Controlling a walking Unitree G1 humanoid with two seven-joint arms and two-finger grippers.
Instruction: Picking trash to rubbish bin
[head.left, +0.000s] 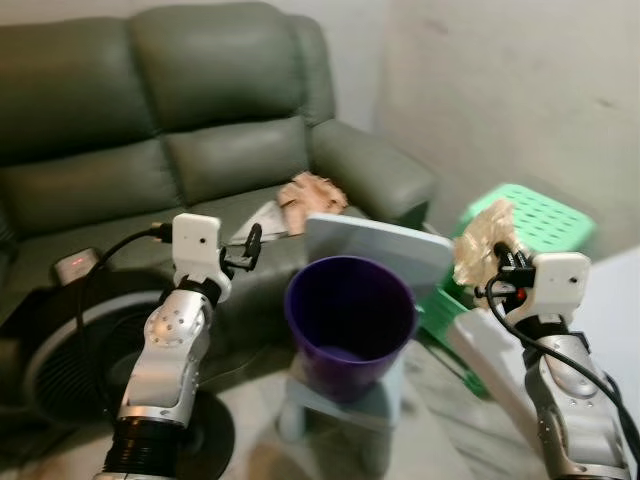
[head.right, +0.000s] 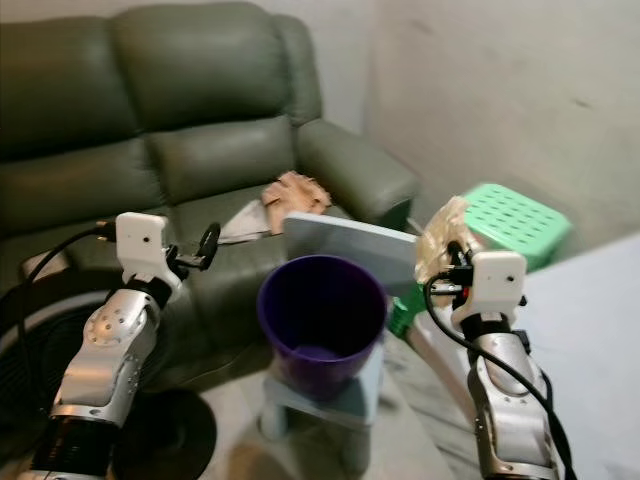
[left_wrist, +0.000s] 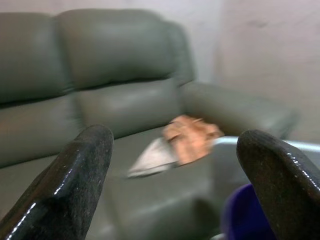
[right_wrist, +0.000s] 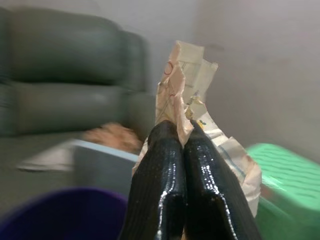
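Right tool (right_wrist: 182, 145): I pinch crumpled paper trash (head.left: 484, 238), right of the purple bin (head.left: 350, 325).
Left tool (left_wrist: 175, 165): spread, left of bin.

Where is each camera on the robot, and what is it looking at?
Left eye view: on the head, looking down at the purple bin and sofa; both arms show.
Right eye view: beside it, same scene.
Left wrist view: along the left gripper, jaws open, toward trash on the sofa.
Right wrist view: along the right gripper, shut on crumpled paper.
All share the sofa and bin.
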